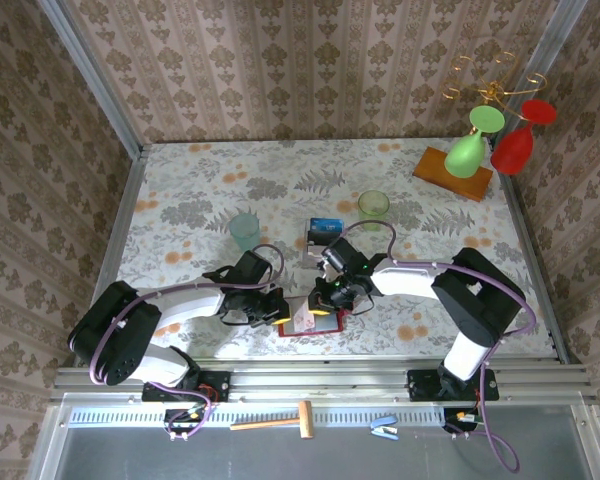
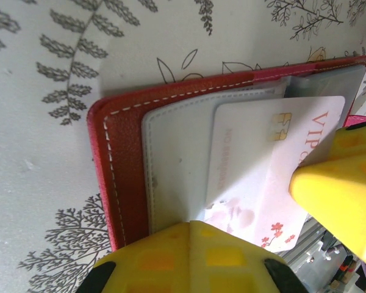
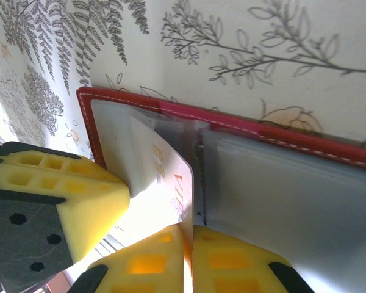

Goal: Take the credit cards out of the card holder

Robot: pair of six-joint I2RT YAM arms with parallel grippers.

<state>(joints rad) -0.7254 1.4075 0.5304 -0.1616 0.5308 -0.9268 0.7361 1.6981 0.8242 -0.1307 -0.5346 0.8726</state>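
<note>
Leaf-print tabletop [image 2: 61, 122], red stitched card holder [image 2: 125, 165] (grey sleeves [image 2: 177, 159]), seemingly glossy card [image 2: 256, 165]

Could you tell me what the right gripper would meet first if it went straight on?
Probably the card holder's grey inside, directly ahead of the right gripper; depth is unclear.

Closed pincer [image 2: 190, 227] on red card holder [image 2: 119, 165]; pale card [image 2: 256, 165] protruding.
</note>
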